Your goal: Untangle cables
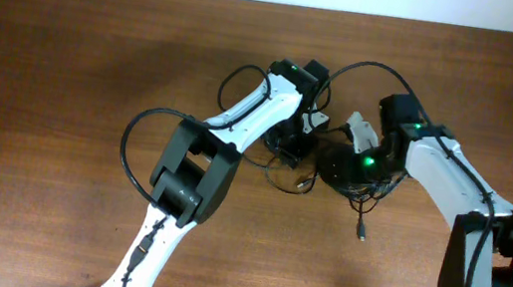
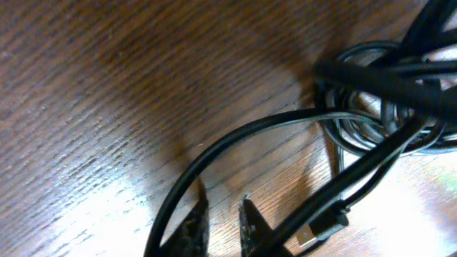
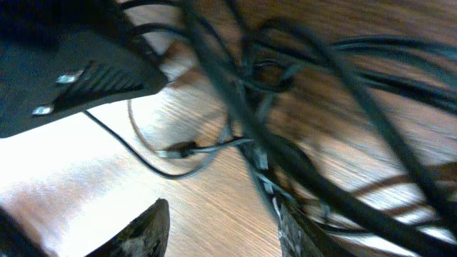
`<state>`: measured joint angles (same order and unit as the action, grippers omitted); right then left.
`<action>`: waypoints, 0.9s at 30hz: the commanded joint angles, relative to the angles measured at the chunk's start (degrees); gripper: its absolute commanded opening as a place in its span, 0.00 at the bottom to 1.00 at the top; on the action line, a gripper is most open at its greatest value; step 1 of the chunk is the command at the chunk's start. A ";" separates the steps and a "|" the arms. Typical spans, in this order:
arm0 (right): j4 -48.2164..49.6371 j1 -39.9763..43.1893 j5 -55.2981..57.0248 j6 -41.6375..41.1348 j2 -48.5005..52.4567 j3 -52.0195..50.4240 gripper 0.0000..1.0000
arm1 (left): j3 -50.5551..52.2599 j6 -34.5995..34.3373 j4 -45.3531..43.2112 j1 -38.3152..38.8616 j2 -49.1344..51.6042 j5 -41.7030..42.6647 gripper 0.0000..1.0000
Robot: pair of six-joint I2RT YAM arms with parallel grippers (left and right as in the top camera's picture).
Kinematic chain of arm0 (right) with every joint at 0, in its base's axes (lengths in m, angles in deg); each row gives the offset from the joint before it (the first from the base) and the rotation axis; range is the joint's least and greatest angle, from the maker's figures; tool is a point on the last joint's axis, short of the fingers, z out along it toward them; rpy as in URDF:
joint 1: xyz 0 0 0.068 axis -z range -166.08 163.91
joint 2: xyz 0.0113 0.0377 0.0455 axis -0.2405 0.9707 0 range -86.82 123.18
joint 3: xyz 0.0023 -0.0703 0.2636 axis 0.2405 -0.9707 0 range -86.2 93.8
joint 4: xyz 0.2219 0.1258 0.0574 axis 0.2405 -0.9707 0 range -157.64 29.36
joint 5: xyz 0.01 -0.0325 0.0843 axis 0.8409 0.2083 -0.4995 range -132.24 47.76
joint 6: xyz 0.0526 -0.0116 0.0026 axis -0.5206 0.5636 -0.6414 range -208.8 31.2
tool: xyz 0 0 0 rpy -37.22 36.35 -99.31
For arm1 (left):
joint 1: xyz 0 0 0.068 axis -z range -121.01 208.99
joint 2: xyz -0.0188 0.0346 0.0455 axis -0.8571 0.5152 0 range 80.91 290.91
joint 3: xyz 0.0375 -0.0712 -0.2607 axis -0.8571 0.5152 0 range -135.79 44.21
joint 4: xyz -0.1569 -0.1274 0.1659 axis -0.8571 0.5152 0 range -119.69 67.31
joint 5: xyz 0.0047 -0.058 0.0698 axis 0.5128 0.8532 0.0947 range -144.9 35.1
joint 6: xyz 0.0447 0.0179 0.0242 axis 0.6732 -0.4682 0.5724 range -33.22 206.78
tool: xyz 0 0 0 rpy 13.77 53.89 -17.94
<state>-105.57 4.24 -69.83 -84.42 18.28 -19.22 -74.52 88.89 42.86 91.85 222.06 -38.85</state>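
Overhead straight down; both wrist views close over cables (image 2: 371, 82)

The left arm (image 1: 195, 167) reaches up from the lower edge and the right arm (image 1: 452, 186) from the lower right, wrists close together mid-frame. The left gripper (image 2: 221, 227) shows only a narrow gap between its fingers. The right gripper (image 3: 223, 230) is about half open.

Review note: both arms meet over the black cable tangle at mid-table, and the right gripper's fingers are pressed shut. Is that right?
One detail is wrong. The right gripper is not shut: the right wrist view shows its fingers well apart, with bare table between them. The rest stands: both arms meet over the black cable tangle at mid-table.
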 commanded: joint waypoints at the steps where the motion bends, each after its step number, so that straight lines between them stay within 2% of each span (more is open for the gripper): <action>1: 0.46 -3.06 -1.77 -15.76 0.39 0.70 0.47 | 0.61 -0.76 0.35 -2.03 2.32 -0.35 0.08; 3: 2.80 -5.40 -1.16 -22.97 0.44 0.42 0.40 | 0.61 -0.87 0.76 -3.30 2.34 -0.33 0.08; 6: 4.28 -9.35 8.28 -36.96 0.50 0.42 0.39 | 0.61 -0.85 0.96 -3.41 2.34 -0.37 0.11; 12: 10.40 -15.17 14.64 -50.80 2.73 0.42 0.35 | 0.61 -0.83 1.03 -3.34 2.34 -0.39 0.14; 16: 13.16 -15.45 15.43 -53.42 5.86 0.42 0.32 | 0.61 -0.83 1.05 -3.37 2.34 -0.39 0.14; 21: 15.37 -15.45 15.85 -53.05 6.56 0.42 0.04 | 0.61 -0.85 1.01 -3.26 2.34 -0.39 0.13; 27: 14.19 -12.96 14.73 -46.99 -0.87 0.48 0.04 | 0.61 -0.83 1.05 -3.26 2.34 -0.39 0.12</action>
<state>-91.67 -10.23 -54.93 -134.31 22.94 -19.25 -74.52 88.63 43.95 88.18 222.25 -38.04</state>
